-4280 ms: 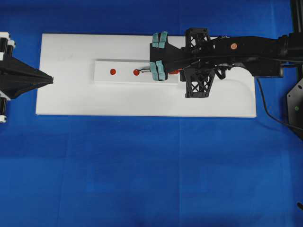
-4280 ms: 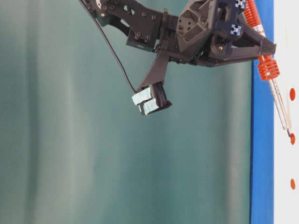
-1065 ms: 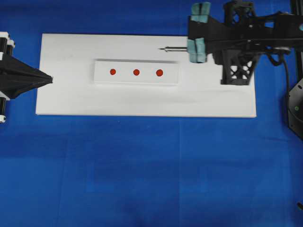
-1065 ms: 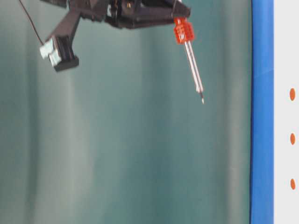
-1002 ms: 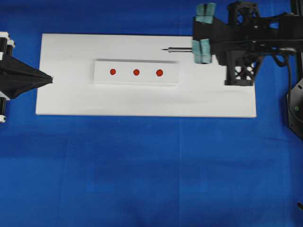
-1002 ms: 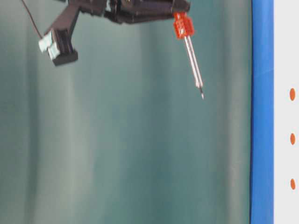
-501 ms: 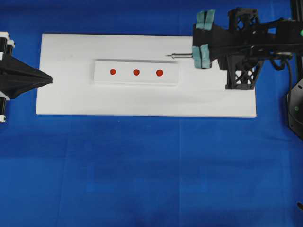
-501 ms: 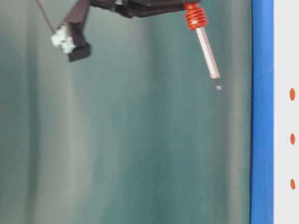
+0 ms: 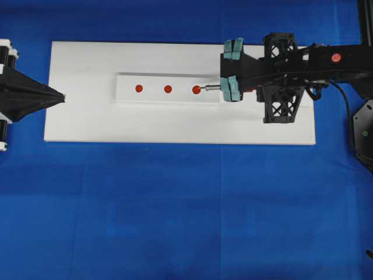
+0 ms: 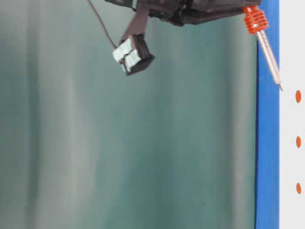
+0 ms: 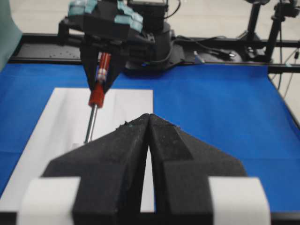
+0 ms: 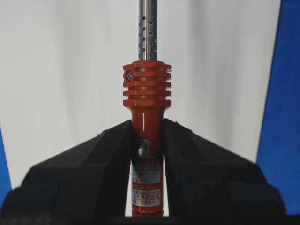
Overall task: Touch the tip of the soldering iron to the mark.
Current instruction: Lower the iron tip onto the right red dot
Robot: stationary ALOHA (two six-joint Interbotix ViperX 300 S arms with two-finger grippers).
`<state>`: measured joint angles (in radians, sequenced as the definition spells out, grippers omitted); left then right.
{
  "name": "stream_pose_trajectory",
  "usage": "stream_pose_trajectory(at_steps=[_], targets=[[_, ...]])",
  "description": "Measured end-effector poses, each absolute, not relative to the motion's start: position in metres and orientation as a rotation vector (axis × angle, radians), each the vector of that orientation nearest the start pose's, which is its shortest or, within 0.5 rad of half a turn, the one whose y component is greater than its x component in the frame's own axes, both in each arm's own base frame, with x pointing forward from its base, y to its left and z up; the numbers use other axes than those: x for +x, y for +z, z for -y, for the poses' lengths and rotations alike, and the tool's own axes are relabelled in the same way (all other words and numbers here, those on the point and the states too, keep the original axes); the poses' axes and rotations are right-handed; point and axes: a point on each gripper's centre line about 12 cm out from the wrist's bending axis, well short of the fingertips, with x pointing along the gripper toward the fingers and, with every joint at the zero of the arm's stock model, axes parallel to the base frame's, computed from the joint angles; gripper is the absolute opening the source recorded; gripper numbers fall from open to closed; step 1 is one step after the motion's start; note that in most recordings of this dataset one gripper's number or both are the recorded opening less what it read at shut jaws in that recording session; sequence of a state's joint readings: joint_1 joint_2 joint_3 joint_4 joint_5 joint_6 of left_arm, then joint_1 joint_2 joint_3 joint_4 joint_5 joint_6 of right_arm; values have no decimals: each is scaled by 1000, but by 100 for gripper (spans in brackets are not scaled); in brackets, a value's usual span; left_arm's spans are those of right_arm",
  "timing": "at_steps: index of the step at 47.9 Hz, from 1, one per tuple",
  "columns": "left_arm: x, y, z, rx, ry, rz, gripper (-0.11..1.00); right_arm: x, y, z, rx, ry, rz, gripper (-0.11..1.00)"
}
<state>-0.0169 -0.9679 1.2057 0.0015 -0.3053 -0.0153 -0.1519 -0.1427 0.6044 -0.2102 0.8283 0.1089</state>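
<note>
Overhead, your right gripper holds the soldering iron over the white board, the metal shaft pointing toward 9 o'clock with its tip at the 3 o'clock edge of the nearest red mark. That mark is the rightmost of three dots on the raised white strip. The fingers are clamped narrow on the red-orange handle, just behind its ribbed collar, as the right wrist view makes plain. Your left gripper sits at the board's 9 o'clock end, its black jaws pressed together and holding nothing.

Judged from its build, the iron is light, rigid and smooth-barrelled, so it could swivel in the pads if the tip presses hard. The handle behind the collar looks the sound place to hold; the thin shaft and point look the fragile part.

Only the table-level view shows height: there the tip appears to hang just short of the white surface, up-frame of the first dot, so contact is not certain. The overhead view gives alignment along the strip. The left wrist view shows the iron sloping steeply down toward the board, its tip end in plain view up and left of the left gripper's jaws.
</note>
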Motion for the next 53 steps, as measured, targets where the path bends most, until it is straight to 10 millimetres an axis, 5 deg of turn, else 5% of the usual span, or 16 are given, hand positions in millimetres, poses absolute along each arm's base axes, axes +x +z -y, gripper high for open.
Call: stream_pose_trajectory(at_steps=[53], targets=[[197, 283, 3, -16, -18, 67, 0, 316, 169, 72, -20, -245, -1303, 6]])
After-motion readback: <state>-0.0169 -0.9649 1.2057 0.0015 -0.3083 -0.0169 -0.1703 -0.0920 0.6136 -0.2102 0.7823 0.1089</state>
